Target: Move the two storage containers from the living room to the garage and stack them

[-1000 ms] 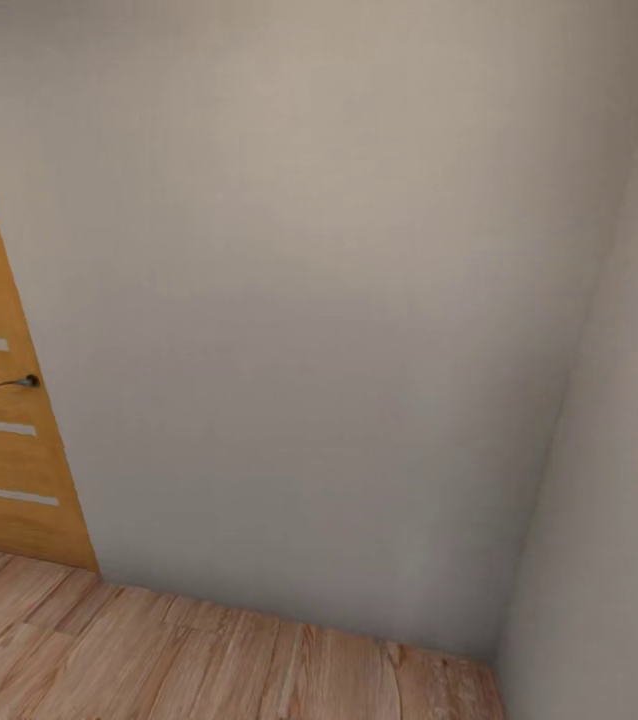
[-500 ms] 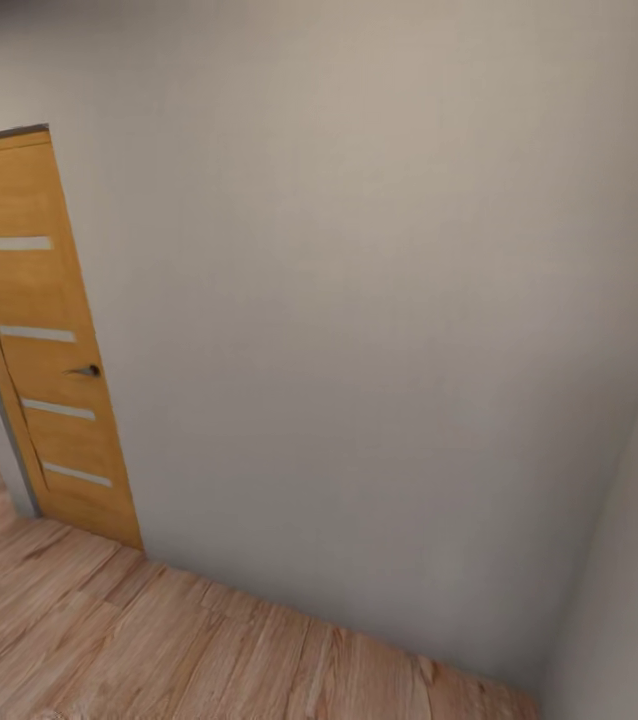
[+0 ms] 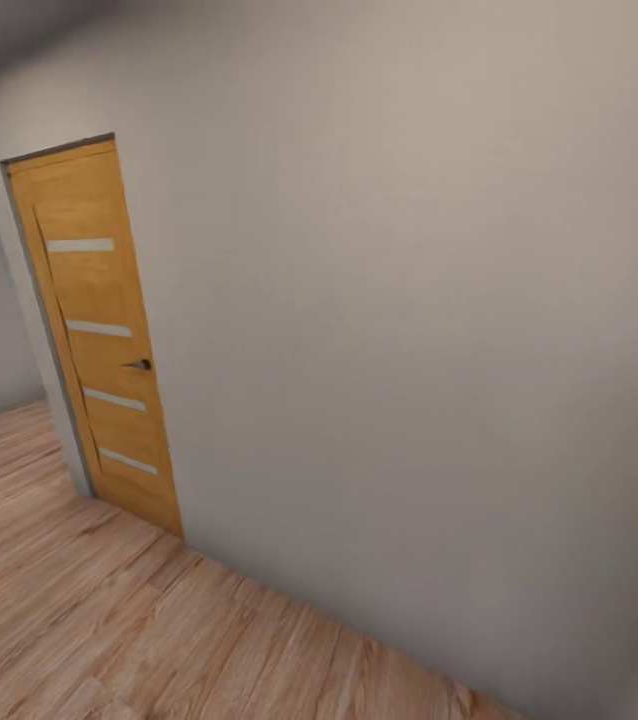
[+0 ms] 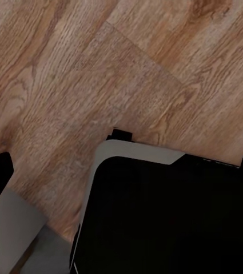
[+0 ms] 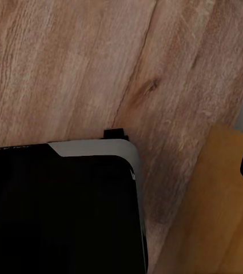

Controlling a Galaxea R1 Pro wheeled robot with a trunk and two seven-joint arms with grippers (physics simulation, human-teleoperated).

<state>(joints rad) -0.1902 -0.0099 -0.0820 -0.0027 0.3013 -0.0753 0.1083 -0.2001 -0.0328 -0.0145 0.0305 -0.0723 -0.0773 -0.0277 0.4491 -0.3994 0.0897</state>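
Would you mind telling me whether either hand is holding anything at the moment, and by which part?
It cannot be told. The wrist views show the robot's dark base over the wood plank floor. The head view shows an orange door and white wall.

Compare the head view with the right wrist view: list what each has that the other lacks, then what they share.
Head view alone: a white wall, an orange-wood door with pale glass slits and a dark handle, and a strip of grey ceiling. Right wrist view alone: a black robot body with a grey rim, seen from above, and a smooth orange-tan panel beside it; what that panel is cannot be told. Shared: the light wood plank floor.
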